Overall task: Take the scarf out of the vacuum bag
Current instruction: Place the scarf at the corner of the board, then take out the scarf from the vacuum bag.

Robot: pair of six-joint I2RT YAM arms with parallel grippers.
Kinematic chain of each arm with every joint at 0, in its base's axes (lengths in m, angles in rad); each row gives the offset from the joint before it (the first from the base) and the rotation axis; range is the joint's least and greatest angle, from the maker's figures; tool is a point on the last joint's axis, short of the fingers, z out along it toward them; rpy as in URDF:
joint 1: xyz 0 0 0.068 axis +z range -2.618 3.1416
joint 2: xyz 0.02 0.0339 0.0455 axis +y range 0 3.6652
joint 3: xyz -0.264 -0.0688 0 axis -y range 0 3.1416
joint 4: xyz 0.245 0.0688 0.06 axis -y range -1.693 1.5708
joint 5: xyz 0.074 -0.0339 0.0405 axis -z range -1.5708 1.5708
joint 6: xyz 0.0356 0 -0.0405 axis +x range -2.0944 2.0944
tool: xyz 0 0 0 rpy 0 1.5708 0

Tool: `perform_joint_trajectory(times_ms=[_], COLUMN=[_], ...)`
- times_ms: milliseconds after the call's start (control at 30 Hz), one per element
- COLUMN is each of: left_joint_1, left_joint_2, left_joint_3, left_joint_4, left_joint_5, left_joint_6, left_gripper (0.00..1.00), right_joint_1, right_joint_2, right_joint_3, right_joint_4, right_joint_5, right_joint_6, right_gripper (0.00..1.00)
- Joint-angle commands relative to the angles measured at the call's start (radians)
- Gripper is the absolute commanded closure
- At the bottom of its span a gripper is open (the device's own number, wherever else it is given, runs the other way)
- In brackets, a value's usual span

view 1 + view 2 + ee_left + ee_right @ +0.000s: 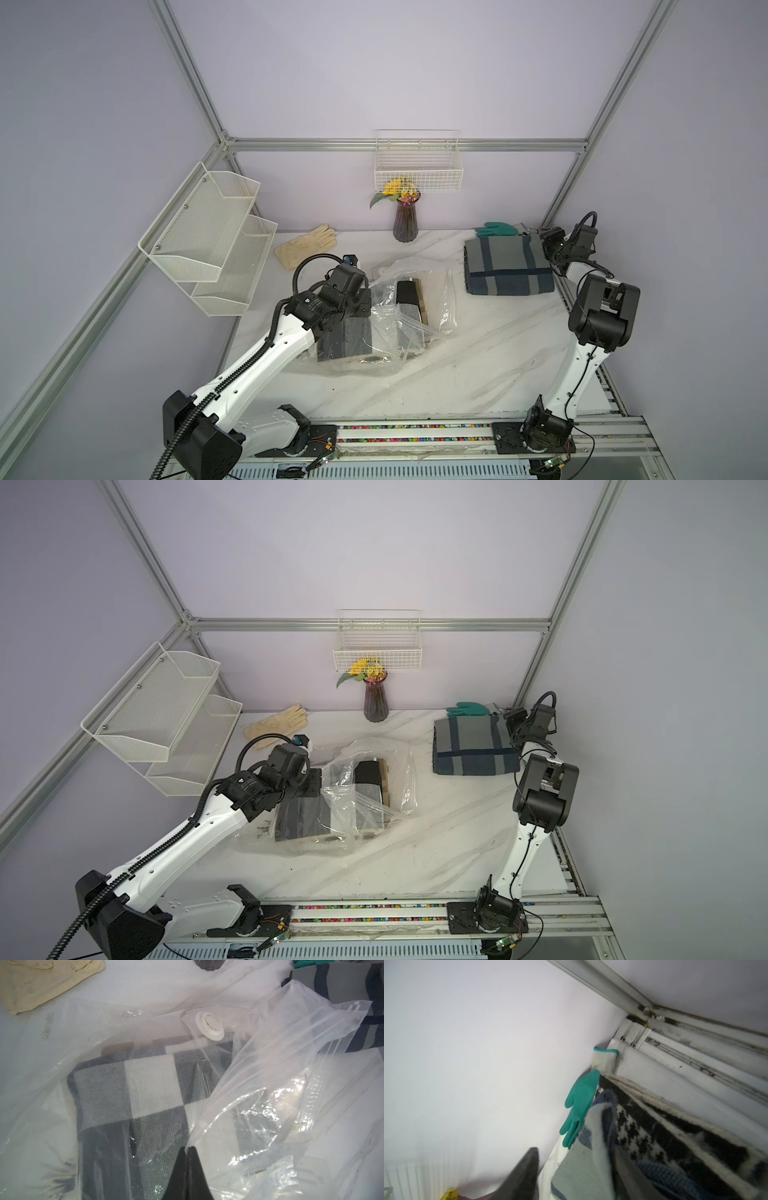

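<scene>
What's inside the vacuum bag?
A folded scarf, checked grey, white and black, shows through the vacuum bag. Its lower layers and anything under them are covered.

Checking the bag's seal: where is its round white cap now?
In the left wrist view, ahead of the left gripper, the cap sits on the vacuum bag, at the end toward the vase, beyond the checked scarf inside.

From above, both top views share my whole table; wrist cameras sit close: left over the vacuum bag, right toward the wall.
</scene>
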Motion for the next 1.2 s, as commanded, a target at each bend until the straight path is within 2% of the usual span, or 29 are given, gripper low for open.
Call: perform_joint_trajectory(times_ms=[0,67,400,700,933,1167], left_joint_1=[0.008,0.009,0.007,0.007,0.007,0.007], left_joint_2=[-0.010,-0.008,-0.052,-0.125,-0.204,-0.172], left_joint_3=[0.030,0.030,-0.030,-0.032,-0.054,0.005], left_joint_4=[0.046,0.055,0.108,0.075,0.024,-0.020], left_joint_5=[0.028,0.035,0.038,0.120,0.135,0.152], left_joint_6=[-0.017,-0.023,-0.042,-0.003,0.023,0.018], left_gripper=[1.00,1.00,1.00,1.00,1.00,1.00], right_joint_1=[-0.008,-0.008,0.032,0.231,0.307,0.352], right_joint_2=[0.022,0.015,-0.165,-0.486,-0.721,-0.816], right_joint_3=[0.051,0.062,-0.030,-0.142,-0.277,-0.284], right_joint_4=[-0.043,-0.082,-0.211,-0.474,-0.578,-0.726], right_joint_5=[0.032,0.051,0.074,0.170,0.119,0.074], right_joint_6=[-0.013,-0.031,-0.075,-0.186,-0.191,-0.207], right_gripper=[0.17,0.03,0.03,0.03,0.03,0.03])
